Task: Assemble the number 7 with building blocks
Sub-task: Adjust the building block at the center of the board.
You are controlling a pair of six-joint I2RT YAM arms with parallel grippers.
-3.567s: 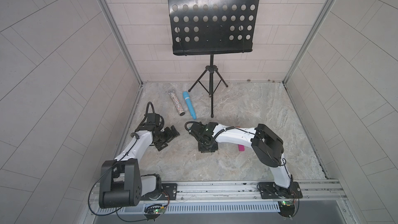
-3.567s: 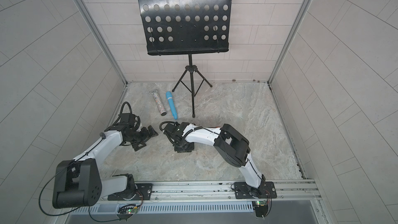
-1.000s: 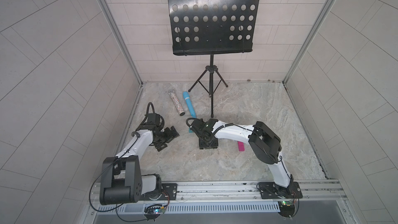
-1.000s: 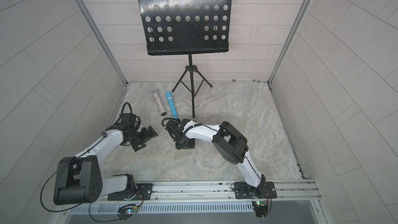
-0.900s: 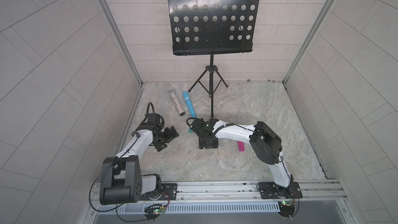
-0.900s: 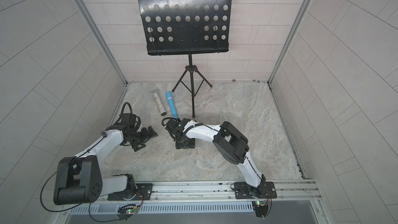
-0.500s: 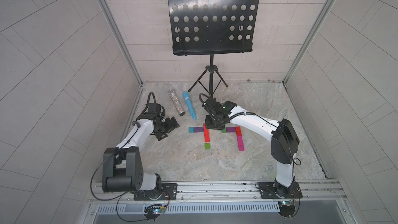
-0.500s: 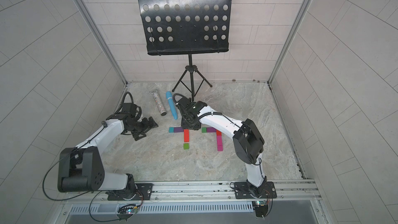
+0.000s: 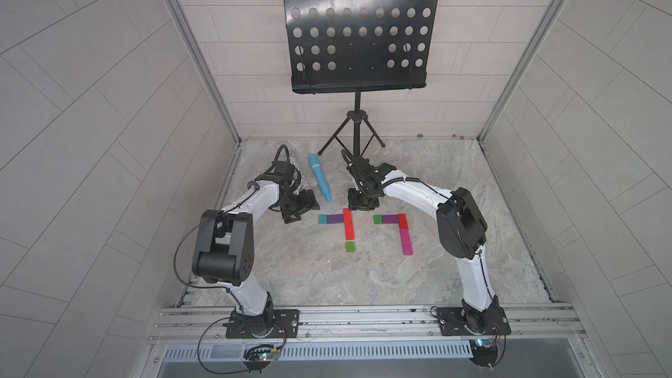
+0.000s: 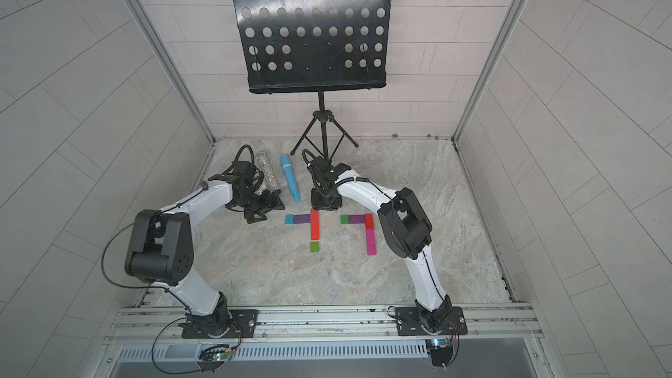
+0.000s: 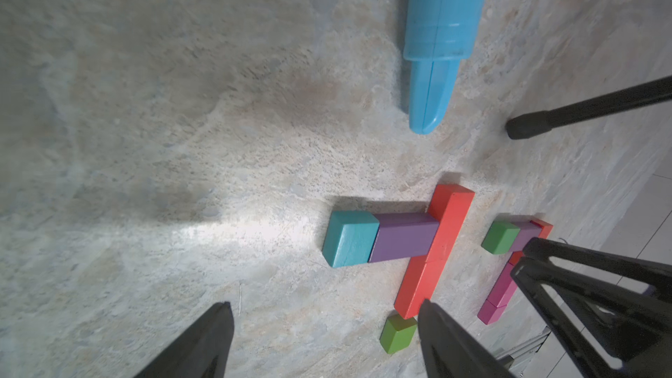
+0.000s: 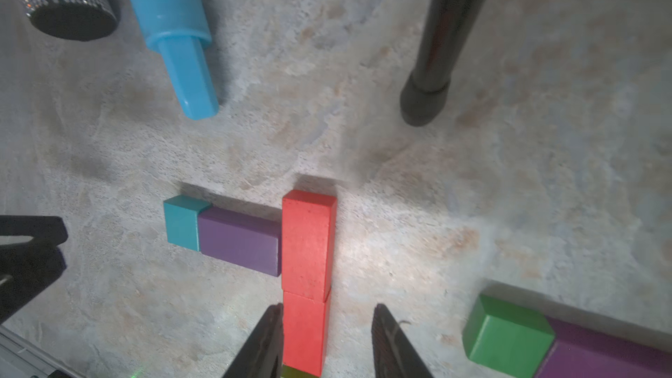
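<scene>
Two groups of building blocks lie on the stone floor. In the left group a teal square (image 9: 322, 218) and a purple bar (image 9: 335, 218) butt against a red column (image 9: 348, 224), with a green square (image 9: 350, 247) just below it. The right group (image 9: 402, 229) forms a 7 in green, purple, red and magenta. My right gripper (image 9: 362, 205) hangs open at the red column (image 12: 307, 245); its fingers (image 12: 267, 336) stand either side without gripping. My left gripper (image 9: 302, 209) is wide open and empty, left of the teal square (image 11: 349, 243).
A blue microphone (image 9: 320, 182) and a glittery silver tube (image 10: 268, 174) lie behind the grippers. A black music stand (image 9: 358, 41) rises at the back, and one tripod foot (image 12: 423, 103) rests near the red column. Tiled walls close in on both sides.
My right arm has pulled back from low over the blocks towards the rear, uncovering both block groups. My left gripper has shifted towards the back and a little right.
</scene>
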